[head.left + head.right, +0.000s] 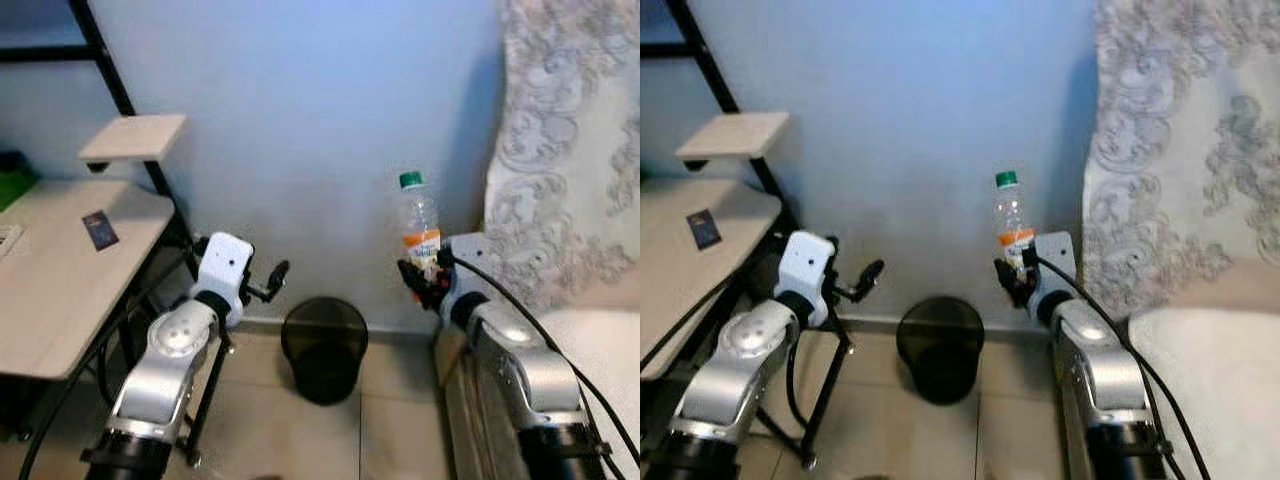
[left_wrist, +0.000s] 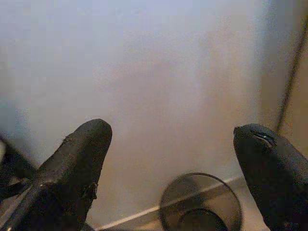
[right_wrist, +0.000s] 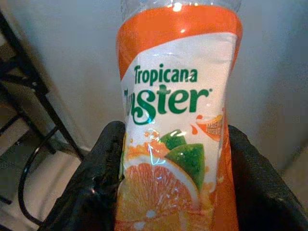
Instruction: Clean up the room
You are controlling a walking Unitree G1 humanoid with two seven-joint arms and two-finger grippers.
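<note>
An empty clear plastic bottle (image 1: 419, 222) with a green cap and an orange juice label (image 3: 178, 125) stands upright in my right gripper (image 1: 424, 281), which is shut on its lower part. It hangs in the air up and to the right of a black mesh waste bin (image 1: 324, 347) standing on the tiled floor against the pale wall. My left gripper (image 1: 270, 282) is open and holds nothing, raised to the left of the bin; the left wrist view shows the bin (image 2: 201, 206) below its fingertips (image 2: 84, 154).
A light wooden desk (image 1: 70, 280) with a black metal frame and a small shelf (image 1: 133, 137) stands on the left, with a dark card (image 1: 99, 229) on it. A patterned white curtain (image 1: 570, 150) and a white cushion (image 1: 605, 370) are on the right.
</note>
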